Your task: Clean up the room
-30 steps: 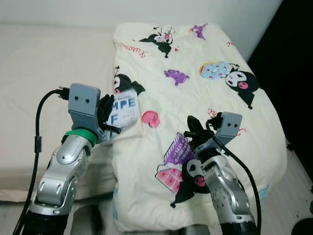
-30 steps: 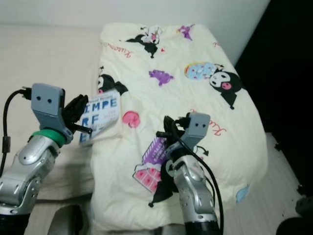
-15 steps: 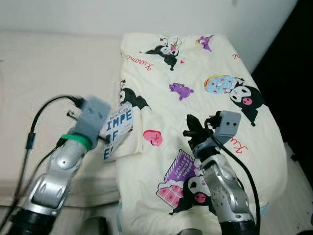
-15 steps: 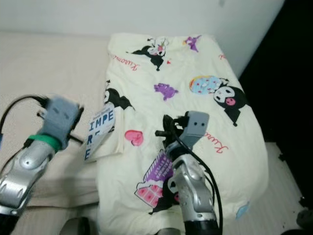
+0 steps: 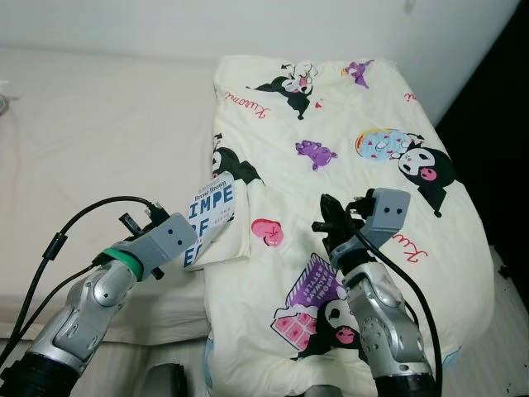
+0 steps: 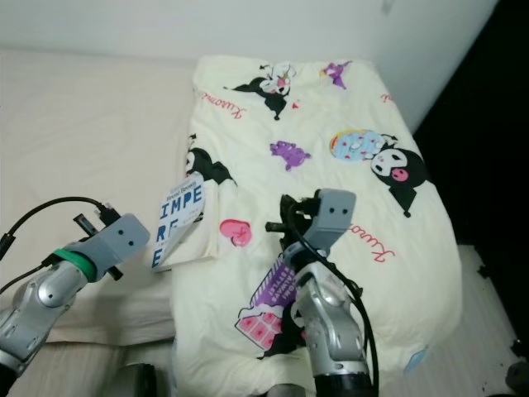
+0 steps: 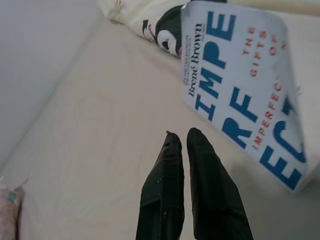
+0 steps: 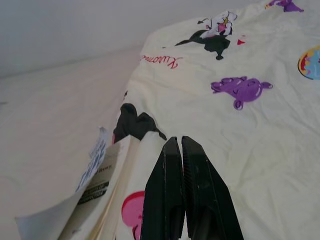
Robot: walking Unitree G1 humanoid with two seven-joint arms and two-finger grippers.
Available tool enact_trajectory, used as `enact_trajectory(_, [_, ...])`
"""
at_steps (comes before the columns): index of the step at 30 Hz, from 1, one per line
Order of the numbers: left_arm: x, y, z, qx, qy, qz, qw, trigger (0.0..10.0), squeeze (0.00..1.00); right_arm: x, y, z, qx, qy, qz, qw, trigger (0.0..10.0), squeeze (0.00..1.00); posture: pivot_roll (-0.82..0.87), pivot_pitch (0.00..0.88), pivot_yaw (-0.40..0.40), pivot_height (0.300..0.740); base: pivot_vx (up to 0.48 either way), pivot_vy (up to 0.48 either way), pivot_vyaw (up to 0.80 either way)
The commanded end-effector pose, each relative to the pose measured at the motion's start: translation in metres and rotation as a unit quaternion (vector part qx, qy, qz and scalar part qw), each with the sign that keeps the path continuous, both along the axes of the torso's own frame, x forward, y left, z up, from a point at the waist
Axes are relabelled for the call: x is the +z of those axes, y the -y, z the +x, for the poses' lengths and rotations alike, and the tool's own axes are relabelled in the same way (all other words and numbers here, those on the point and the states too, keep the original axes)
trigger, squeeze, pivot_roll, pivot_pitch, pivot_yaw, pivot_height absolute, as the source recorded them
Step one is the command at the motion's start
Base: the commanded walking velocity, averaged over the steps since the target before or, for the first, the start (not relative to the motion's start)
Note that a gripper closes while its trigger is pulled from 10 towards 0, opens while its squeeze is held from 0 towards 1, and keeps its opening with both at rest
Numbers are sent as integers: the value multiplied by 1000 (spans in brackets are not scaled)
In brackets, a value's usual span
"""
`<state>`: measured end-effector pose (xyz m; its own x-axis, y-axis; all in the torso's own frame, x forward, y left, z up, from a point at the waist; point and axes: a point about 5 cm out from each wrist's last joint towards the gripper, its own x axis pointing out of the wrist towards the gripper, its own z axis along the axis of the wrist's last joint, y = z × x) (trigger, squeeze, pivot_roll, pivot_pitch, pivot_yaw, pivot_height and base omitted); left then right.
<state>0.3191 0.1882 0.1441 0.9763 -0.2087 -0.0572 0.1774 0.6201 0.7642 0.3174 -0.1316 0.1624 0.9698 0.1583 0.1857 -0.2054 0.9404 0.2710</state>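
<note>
A white book [image 5: 207,220] with big blue letters rests tilted against the left edge of the cream cartoon-print quilt [image 5: 331,124] on the bed. In the left wrist view my left gripper [image 7: 181,137] is shut and holds nothing, and the book [image 7: 240,95] lies just beyond and beside its tips, apart from them. My left arm [image 5: 124,269] hangs low at the bed's front edge. My right gripper [image 5: 329,213] hovers over the middle of the quilt, shut and holding nothing. In the right wrist view its tips [image 8: 177,142] point ahead over the quilt, with the book [image 8: 95,170] off to their left at the quilt's edge.
The bare beige mattress [image 5: 99,124] stretches to the left of the quilt. A white wall runs behind the bed. Right of the quilt is a dark gap [image 5: 496,165] beside the bed. A small pale object [image 7: 7,210] lies on the mattress far from the book.
My left gripper has let go of the book, dropped lower and drawn back toward me. The book now rests on the bed by the quilt. The camera has shifted; the right arm has hardly moved.
</note>
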Motion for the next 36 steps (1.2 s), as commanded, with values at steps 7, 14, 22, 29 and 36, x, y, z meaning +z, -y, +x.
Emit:
enact_trajectory(7, [-4, 3, 1, -10, 11, 5, 1000, 10000, 0, -6, 6, 0, -19, -9, -12, 1000, 10000, 0, -4, 99, 19, 583, 0, 0, 0])
enact_trajectory(14, [-1, 0, 5, -9, 33, 1, 999, 10000, 0, -6, 9, 3, -28, -10, -11, 999, 10000, 0, -3, 97, 17, 607, 0, 0, 0])
enact_trajectory(22, [1, -1, 6, -9, 42, -3, 999, 10000, 0, -5, 11, 3, -34, -8, -11, 999, 10000, 0, -4, 95, 17, 641, 0, 0, 0])
enact_trajectory(29, [0, -1, 7, -11, 45, -2, 999, 10000, 0, -3, 12, 5, -38, -4, -10, 999, 10000, 0, -8, 87, 18, 670, 0, 0, 0])
enact_trajectory(36, [-2, -1, 7, -15, 44, -3, 999, 10000, 0, -3, 13, 5, -42, -3, -11, 999, 10000, 0, -10, 83, 20, 703, 0, 0, 0])
